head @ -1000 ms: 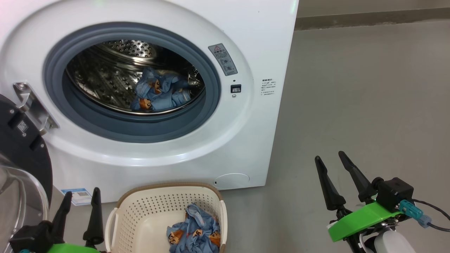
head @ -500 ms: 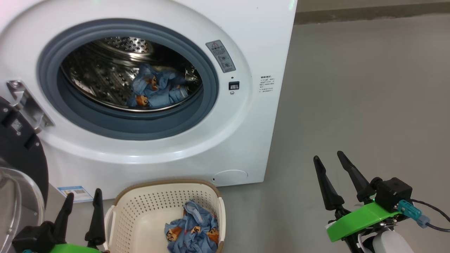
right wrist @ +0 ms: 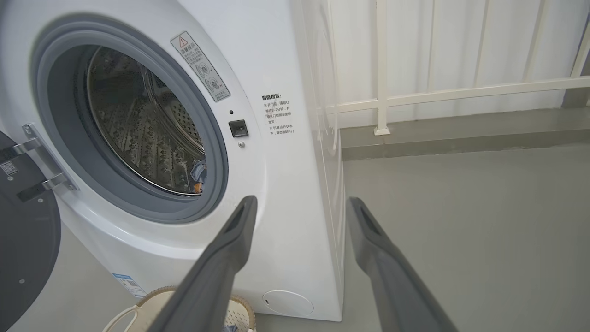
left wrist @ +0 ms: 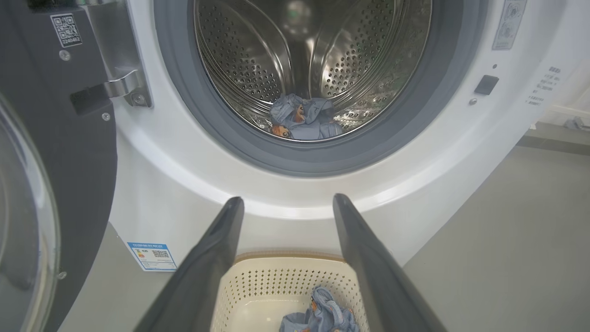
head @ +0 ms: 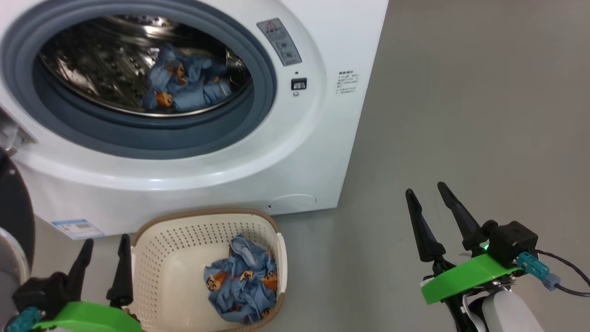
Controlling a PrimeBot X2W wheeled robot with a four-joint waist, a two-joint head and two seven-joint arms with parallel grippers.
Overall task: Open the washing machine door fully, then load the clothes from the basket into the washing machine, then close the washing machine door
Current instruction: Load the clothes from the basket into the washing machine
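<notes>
While left hand (head: 106,238) hovers agape, beside basket (head: 203,214)

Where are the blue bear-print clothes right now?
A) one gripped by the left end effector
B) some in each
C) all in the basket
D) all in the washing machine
B: some clothes lie inside the washing machine, and a bundle lies in the basket.

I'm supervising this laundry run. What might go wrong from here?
1. The remaining garment lies bunched by the right wall of the basket; the open left gripper may snag the perforations.
2. The washing machine door stands open close beside that arm; a lift could knock it.
3. The garment in the drum sits near the gasket and might get pinched at closing.
</notes>
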